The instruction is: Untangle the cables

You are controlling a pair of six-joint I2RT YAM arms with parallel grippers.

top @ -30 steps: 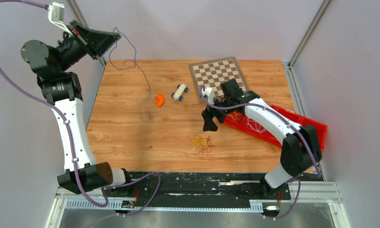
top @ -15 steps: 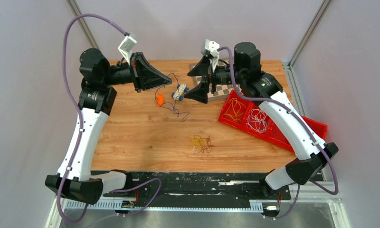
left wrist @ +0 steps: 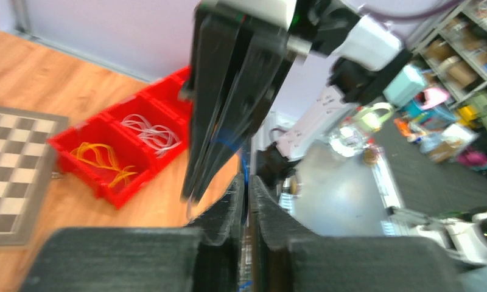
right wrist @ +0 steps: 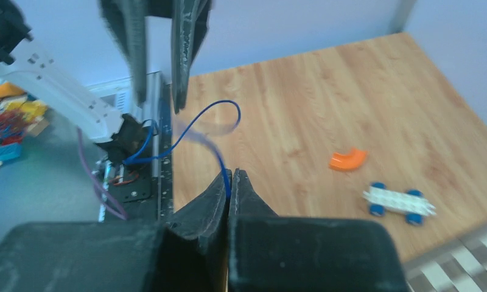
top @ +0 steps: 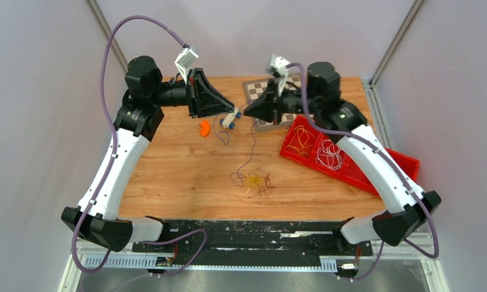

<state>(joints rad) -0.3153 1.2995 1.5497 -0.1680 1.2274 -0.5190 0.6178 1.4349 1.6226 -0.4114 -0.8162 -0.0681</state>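
**Claws close in at twelve o'clock**

The left arm has swung inward since half a second ago. The black left gripper (top: 231, 108) now stands a crack apart. The black right gripper (top: 248, 114), wide open then, pinches the thin blue wire (top: 252, 146), which droops to the yellow-and-red tangle of hair-thin cables (top: 257, 182) at six o'clock. Blur hides whether the left fingers touch that wire.

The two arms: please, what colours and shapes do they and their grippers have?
The left arm and right arm have white links between black joints. The left gripper and right gripper are black wedges, each with a white camera bracket. Purple hoses follow both arms.
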